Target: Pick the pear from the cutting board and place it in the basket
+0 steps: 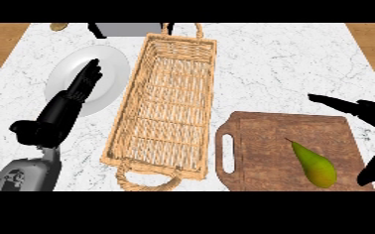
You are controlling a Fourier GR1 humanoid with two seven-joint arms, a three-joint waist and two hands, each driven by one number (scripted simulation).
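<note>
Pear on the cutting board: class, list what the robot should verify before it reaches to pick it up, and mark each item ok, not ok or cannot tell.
1. Green-yellow pear lies on the brown wooden cutting board: ok.
2. Nothing covers the pear: ok.
3. Right hand near the pear, straight fingers, holding nothing: ok.
4. Long woven wicker basket holds nothing that shows: ok.
5. Left hand rests over the white round plate, outside the basket: ok.
6. Free path from board to basket: ok.

one pear (315, 166), one basket (164, 106), one plate (110, 67)
</note>
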